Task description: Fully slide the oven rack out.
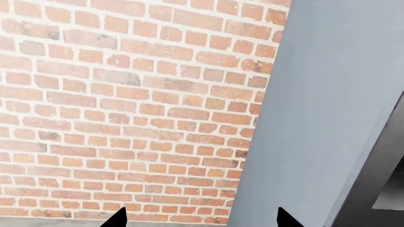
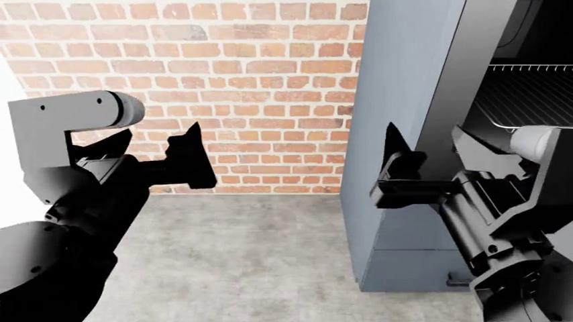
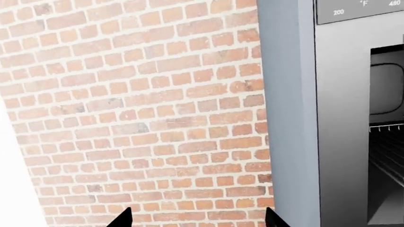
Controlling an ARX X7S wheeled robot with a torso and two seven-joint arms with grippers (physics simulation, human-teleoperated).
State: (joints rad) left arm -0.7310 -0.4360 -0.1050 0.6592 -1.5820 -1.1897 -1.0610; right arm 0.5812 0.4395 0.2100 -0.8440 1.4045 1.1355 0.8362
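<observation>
The oven [image 2: 398, 100] stands at the right in the head view, showing its grey-blue side and its open black cavity. The oven rack [image 2: 528, 94], a silver wire grid, lies inside the cavity; its front edge also shows in the right wrist view [image 3: 386, 128]. My left gripper [image 2: 190, 161] is open and empty, held in the air left of the oven and facing the brick wall [image 1: 126, 109]. My right gripper [image 2: 396, 157] is open and empty, in front of the oven's left front corner and apart from the rack. Both wrist views show the fingertips wide apart with nothing between them.
A red brick wall [image 2: 224, 87] stands behind, to the left of the oven. A grey concrete floor [image 2: 241, 261] lies below. The oven's control panel [image 3: 360, 9] with temperature numbers sits above the cavity. The oven's side [image 1: 328, 94] fills the left wrist view's edge.
</observation>
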